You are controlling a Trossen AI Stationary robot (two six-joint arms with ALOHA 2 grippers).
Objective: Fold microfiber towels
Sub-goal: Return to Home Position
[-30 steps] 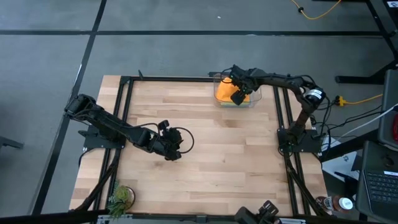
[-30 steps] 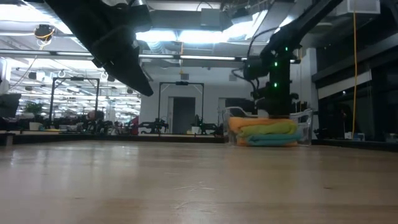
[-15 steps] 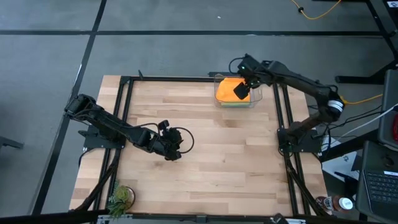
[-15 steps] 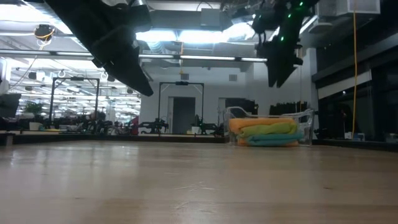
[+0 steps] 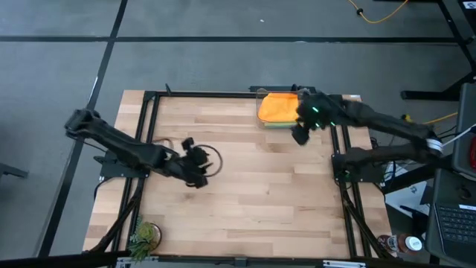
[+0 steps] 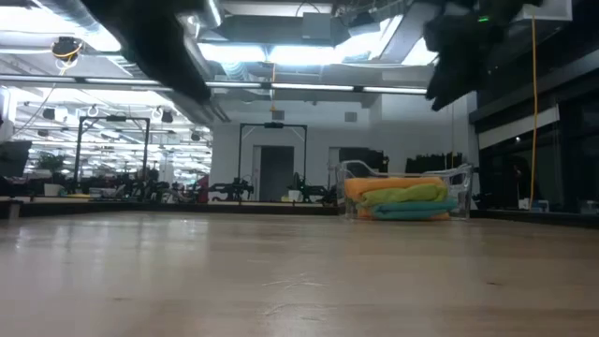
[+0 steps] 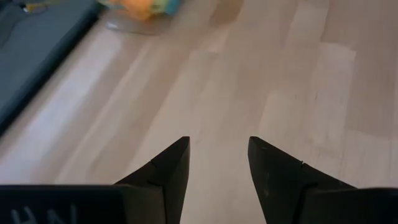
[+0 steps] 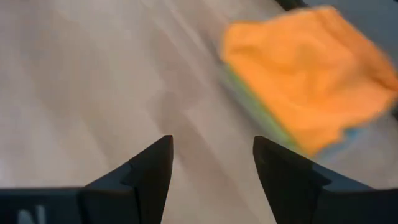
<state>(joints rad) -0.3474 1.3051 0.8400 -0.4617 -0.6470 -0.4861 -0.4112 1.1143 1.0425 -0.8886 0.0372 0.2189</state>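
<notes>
While both arms hang over the pale wooden worktop [image 5: 260,195], folded microfiber towels [image 5: 278,106] sit stacked in the clear plastic bin [image 5: 259,94].
High view: right end effector [image 5: 300,135] hovers just beside the bin, left end effector [image 5: 196,168] well apart. Low view: orange tops lime green and teal-blue. Wrist views: both part open, holding nothing.

Clear bin [image 6: 462,183] sits at the table's [image 5: 253,201] far edge, plant [image 5: 143,237] at one corner.

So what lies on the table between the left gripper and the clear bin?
Nothing: the high view shows only bare wooden table between the left gripper and the bin.
</notes>
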